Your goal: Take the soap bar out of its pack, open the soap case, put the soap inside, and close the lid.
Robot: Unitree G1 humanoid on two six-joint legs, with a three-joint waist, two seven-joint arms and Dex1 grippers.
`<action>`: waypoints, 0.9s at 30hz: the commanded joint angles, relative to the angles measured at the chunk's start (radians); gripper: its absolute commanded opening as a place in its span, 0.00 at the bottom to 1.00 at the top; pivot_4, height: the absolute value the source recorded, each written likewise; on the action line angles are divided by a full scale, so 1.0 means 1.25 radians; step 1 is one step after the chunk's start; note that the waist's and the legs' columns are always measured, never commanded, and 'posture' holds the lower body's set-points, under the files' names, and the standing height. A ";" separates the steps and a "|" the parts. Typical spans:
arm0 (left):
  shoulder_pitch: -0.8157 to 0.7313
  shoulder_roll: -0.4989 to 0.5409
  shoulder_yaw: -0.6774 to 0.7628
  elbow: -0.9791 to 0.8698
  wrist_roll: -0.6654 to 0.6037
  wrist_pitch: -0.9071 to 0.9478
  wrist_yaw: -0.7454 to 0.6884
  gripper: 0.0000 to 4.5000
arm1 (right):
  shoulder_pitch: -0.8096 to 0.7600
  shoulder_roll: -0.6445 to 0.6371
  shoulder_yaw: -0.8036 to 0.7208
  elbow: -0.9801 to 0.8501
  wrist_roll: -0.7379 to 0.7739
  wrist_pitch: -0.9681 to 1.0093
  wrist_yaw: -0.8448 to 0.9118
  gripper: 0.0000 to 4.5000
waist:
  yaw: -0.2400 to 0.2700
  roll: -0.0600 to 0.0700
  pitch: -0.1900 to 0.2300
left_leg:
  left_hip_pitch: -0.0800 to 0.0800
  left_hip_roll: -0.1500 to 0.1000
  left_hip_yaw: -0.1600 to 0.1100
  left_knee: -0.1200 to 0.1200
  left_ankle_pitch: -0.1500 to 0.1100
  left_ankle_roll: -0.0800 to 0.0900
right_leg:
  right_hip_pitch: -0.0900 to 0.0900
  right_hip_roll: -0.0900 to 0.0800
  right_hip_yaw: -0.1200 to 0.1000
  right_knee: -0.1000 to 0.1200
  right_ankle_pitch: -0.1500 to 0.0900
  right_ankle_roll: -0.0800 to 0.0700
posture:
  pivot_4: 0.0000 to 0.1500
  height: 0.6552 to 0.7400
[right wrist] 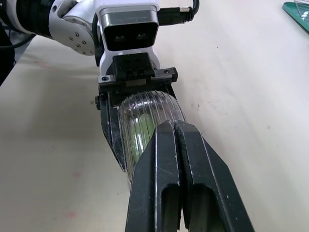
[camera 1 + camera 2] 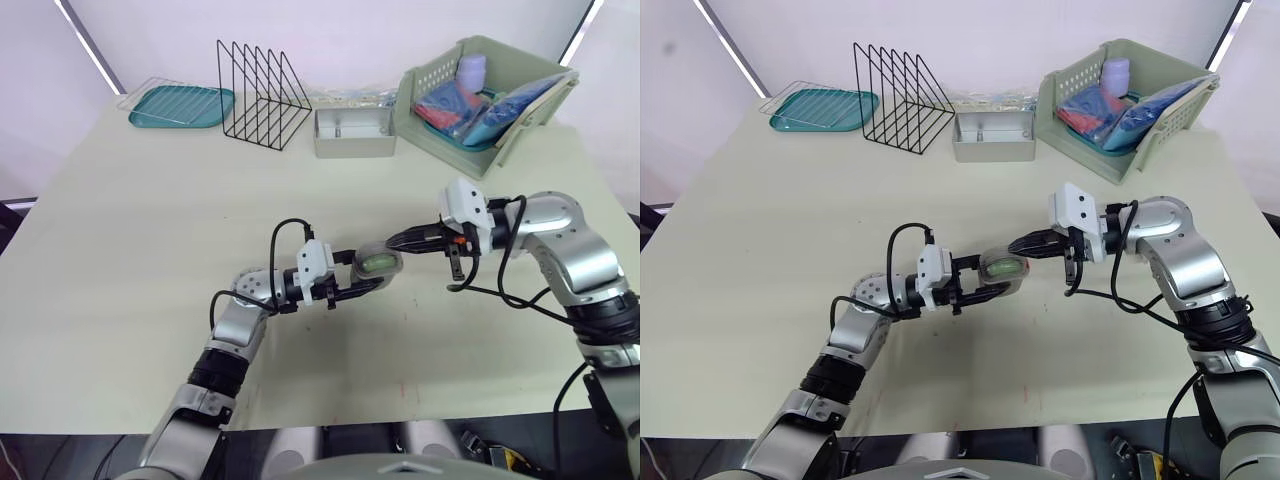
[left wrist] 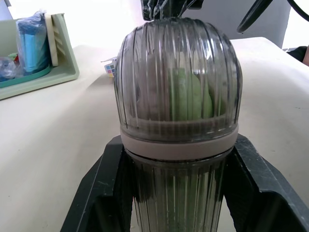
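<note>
A clear ribbed soap case (image 2: 377, 262) hangs just above the middle of the table, upright, with my left gripper (image 2: 365, 278) shut on its lower half. Its domed lid (image 3: 178, 72) sits down on the pale rim band. A green soap bar (image 3: 190, 94) shows through the lid. My right gripper (image 2: 392, 243) comes in from the right. Its two fingers (image 1: 166, 159) are pressed together with nothing between them, and their tips rest against the lid's end.
Along the far edge stand a teal tray (image 2: 180, 105), a black wire rack (image 2: 262, 95), a grey metal box (image 2: 354, 132) and a green basket (image 2: 430, 75) holding blue and red packs. Bare tabletop lies around both arms.
</note>
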 commanded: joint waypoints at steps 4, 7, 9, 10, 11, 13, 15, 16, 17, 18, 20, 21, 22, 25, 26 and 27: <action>-0.007 -0.002 0.012 -0.017 -0.005 -0.009 0.017 0.42 | 0.025 0.006 0.068 0.023 -0.052 0.012 0.010 0.01 | 0.000 0.000 0.000 | 0.003 0.000 0.000 -0.001 0.000 0.000 | 0.003 0.000 0.000 -0.001 0.000 0.000 | 1.00 1.00; -0.008 -0.002 0.011 -0.016 -0.004 -0.009 0.019 0.42 | 0.024 0.009 0.068 0.029 -0.055 0.009 0.012 0.01 | -0.001 0.000 0.000 | 0.007 0.000 0.000 -0.002 0.000 0.000 | 0.007 0.000 0.000 -0.002 0.000 0.000 | 1.00 1.00; -0.009 -0.002 0.012 -0.014 -0.004 -0.010 0.020 0.42 | 0.023 0.011 0.067 0.033 -0.058 0.008 0.014 0.01 | -0.002 0.000 0.000 | 0.009 0.000 0.000 -0.003 0.000 0.000 | 0.010 0.001 0.000 -0.003 0.000 0.000 | 1.00 1.00; -0.009 -0.002 0.012 -0.013 -0.004 -0.010 0.020 0.42 | 0.022 0.012 0.067 0.037 -0.059 0.007 0.015 0.01 | -0.002 0.000 0.000 | 0.010 0.000 0.000 -0.003 0.000 0.000 | 0.010 0.001 0.000 -0.003 0.000 0.000 | 1.00 1.00; -0.009 -0.002 0.013 -0.013 -0.004 -0.010 0.020 0.42 | 0.021 0.013 0.066 0.040 -0.059 0.005 0.015 0.01 | -0.002 0.000 0.000 | 0.010 0.000 0.000 -0.003 0.000 0.000 | 0.010 0.001 0.000 -0.003 0.000 0.000 | 1.00 1.00; -0.010 -0.001 0.013 -0.013 -0.005 -0.010 0.020 0.42 | 0.019 0.015 0.063 0.045 -0.059 0.003 0.015 0.01 | -0.002 0.000 0.000 | 0.010 0.000 0.000 -0.003 0.000 0.000 | 0.010 0.001 0.000 -0.003 0.000 0.000 | 1.00 1.00; -0.009 0.000 0.014 -0.014 -0.007 -0.008 0.019 0.42 | 0.019 0.023 0.042 0.045 -0.036 0.010 0.012 0.01 | -0.002 0.000 0.000 | 0.010 0.000 0.000 -0.003 0.000 0.000 | 0.010 0.001 0.000 -0.003 0.000 0.000 | 1.00 1.00; -0.009 0.000 0.015 -0.015 -0.008 -0.007 0.019 0.42 | 0.020 0.026 0.032 0.043 -0.024 0.014 0.010 0.01 | -0.002 0.000 0.000 | 0.010 0.000 0.000 -0.003 0.000 0.000 | 0.010 0.001 0.000 -0.003 0.000 0.000 | 1.00 1.00; -0.010 0.000 0.016 -0.015 -0.010 -0.005 0.020 0.42 | 0.024 0.030 0.016 0.040 -0.016 0.003 0.005 0.01 | -0.002 0.000 0.000 | 0.009 0.001 0.000 -0.003 0.000 0.000 | 0.010 0.001 0.000 -0.003 0.000 0.000 | 1.00 1.00; -0.010 0.000 0.017 -0.015 -0.010 -0.004 0.020 0.42 | 0.029 0.031 0.002 0.037 -0.011 -0.008 0.000 0.01 | -0.002 0.000 0.000 | 0.009 0.001 0.000 -0.003 0.000 0.000 | 0.010 0.001 0.000 -0.003 0.000 0.000 | 1.00 1.00; -0.010 0.001 0.018 -0.015 -0.011 -0.004 0.020 0.42 | 0.038 0.037 -0.025 0.034 -0.001 -0.020 -0.018 0.01 | -0.001 0.000 0.000 | 0.009 0.001 0.000 -0.003 0.000 0.000 | 0.010 0.001 0.000 -0.004 0.000 0.000 | 1.00 1.00; -0.010 0.002 0.018 -0.015 -0.011 -0.004 0.020 0.42 | 0.039 0.034 -0.036 0.031 0.004 -0.006 -0.028 0.01 | -0.001 0.000 0.000 | 0.009 0.001 0.000 -0.003 0.000 0.000 | 0.010 0.001 0.000 -0.004 0.000 0.000 | 1.00 1.00; -0.009 0.003 0.018 -0.017 -0.011 -0.004 0.019 0.42 | 0.039 0.028 -0.046 0.027 0.008 0.009 -0.035 0.01 | -0.001 0.000 0.000 | 0.009 0.001 0.000 -0.003 0.000 0.000 | 0.010 0.001 0.000 -0.004 0.000 0.000 | 1.00 1.00; -0.007 0.006 0.019 -0.017 -0.011 -0.005 0.017 0.42 | 0.035 0.014 -0.081 0.021 0.044 0.058 -0.046 0.01 | 0.000 0.000 0.001 | 0.009 0.001 0.000 -0.003 0.000 0.000 | 0.010 0.001 0.000 -0.004 0.000 0.000 | 1.00 1.00; -0.008 0.006 0.019 -0.015 -0.011 -0.006 0.016 0.42 | 0.036 0.013 -0.094 0.020 0.059 0.069 -0.048 0.01 | 0.000 0.000 0.001 | 0.009 0.001 0.000 -0.003 0.000 0.000 | 0.010 0.001 0.000 -0.004 0.000 0.000 | 1.00 1.00; -0.009 0.006 0.019 -0.014 -0.011 -0.006 0.016 0.42 | 0.038 0.013 -0.107 0.020 0.072 0.078 -0.050 0.01 | 0.000 0.000 0.001 | 0.008 0.001 -0.001 -0.003 0.000 0.000 | 0.010 0.001 -0.001 -0.004 0.000 0.000 | 1.00 1.00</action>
